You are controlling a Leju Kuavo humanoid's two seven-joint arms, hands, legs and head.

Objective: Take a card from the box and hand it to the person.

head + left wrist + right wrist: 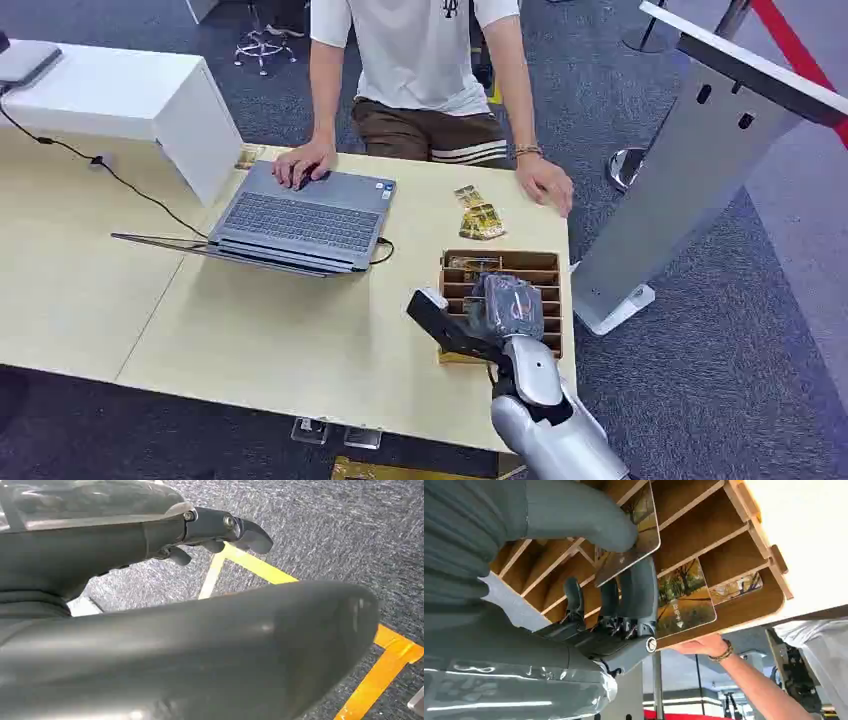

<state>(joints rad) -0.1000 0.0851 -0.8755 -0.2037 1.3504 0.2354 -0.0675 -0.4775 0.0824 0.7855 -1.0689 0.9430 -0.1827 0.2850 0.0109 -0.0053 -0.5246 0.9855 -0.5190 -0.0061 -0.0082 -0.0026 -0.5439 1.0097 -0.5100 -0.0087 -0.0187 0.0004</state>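
Observation:
A wooden slotted box point(500, 262) sits on the pale table point(300, 340) near its front right corner. My right hand point(500, 305) hovers over the box. In the right wrist view the right hand point(594, 640) pinches a card point(636, 545) between thumb and fingers, and the card still stands in its slot. Two more cards point(684, 600) lean in slots beside it. A person point(420, 60) stands across the table, one hand point(547, 183) resting on the far edge near the box. My left hand point(220, 530) hangs over the floor, holding nothing.
An open laptop point(300, 220) lies left of the box, with the person's other hand point(303, 160) on it. Several loose cards point(478, 215) lie just beyond the box. A white cabinet point(120, 95) stands at the far left and a grey kiosk stand point(700, 150) beside the table's right edge.

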